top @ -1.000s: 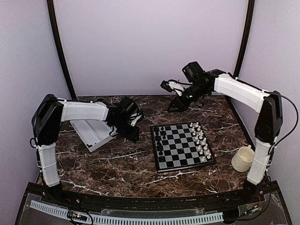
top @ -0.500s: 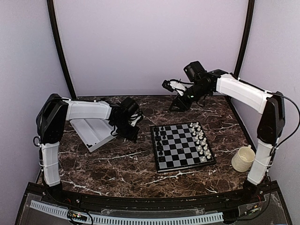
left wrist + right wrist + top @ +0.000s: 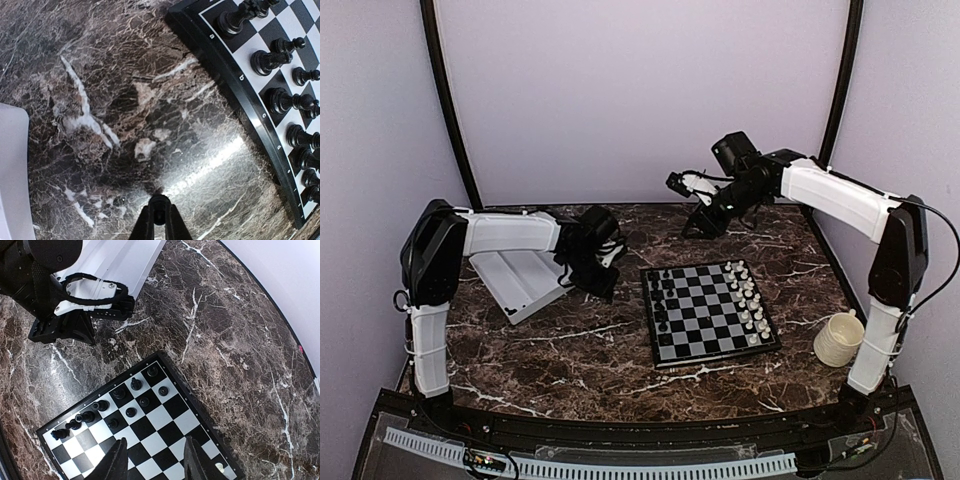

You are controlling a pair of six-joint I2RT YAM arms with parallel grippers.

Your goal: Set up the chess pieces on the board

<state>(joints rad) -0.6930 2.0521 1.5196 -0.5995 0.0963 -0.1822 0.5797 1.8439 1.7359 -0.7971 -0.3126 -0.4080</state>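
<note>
Top view: the board (image 3: 710, 312) sits centre frame, glossy black chess pieces (image 3: 665, 300) ranked along its left side, white chessmen (image 3: 748, 300) on the right; I judge it nearly set. Left wrist: my left gripper (image 3: 159, 220), bottom centre, is pinched closed over the veined tabletop (image 3: 100, 125); whether it holds anything I cannot tell. Right wrist: the right gripper (image 3: 155, 460) gapes empty above the smooth checks.

The dark marble-patterned tabletop (image 3: 570, 350), veined white, carries three things. The chessboard (image 3: 705, 315) lies flat just right of the left gripper (image 3: 605, 292) and beneath the raised right gripper (image 3: 688, 232), on its near side. The white tray (image 3: 515, 280) lies askew just left of the left gripper. A cream cup (image 3: 838, 338) stands far right, well apart from both grippers.
</note>
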